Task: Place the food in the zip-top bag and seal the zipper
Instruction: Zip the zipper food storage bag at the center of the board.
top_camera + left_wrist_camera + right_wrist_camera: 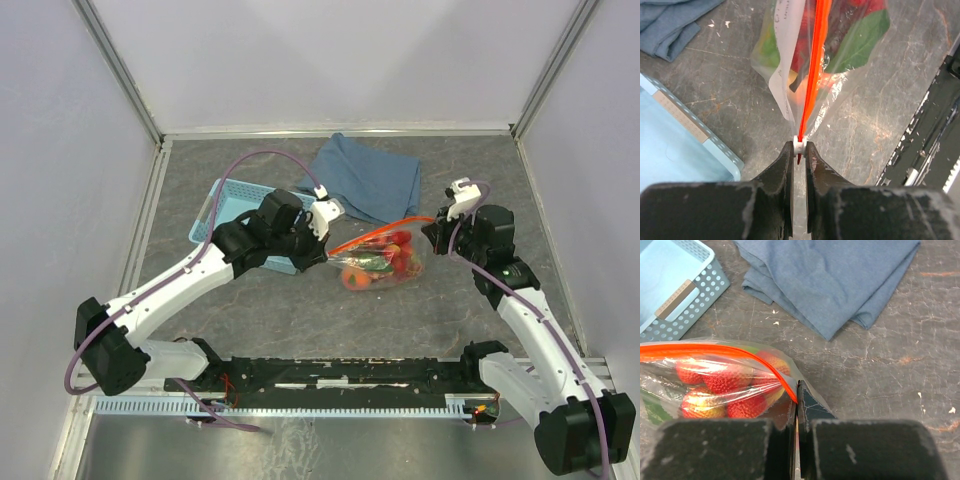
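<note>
Grey, scuffed tabletop [300, 320] between white walls, with the zip-top bag [385, 262] stretched between two arms.

Near the middle of the tabletop, a little toward its right edge, the clear bag hangs from its red-orange zipper [812, 75], which is pulled taut as one thin line. The left gripper [799, 150] is pinched closed on the small white slider [798, 145] at the zipper's left end. The right gripper [797, 395] is clamped tight on the bag's opposite top corner, where the strip ends. The food [725, 382] is inside the bag: red lychees, something orange-yellow, and green leaves pressed against the plastic. I cannot tell whether the bag's bottom touches the surface. A light blue basket [225, 205] sits toward the left edge, beside the left arm, and a folded blue cloth [370, 180] lies at the far edge.
</note>
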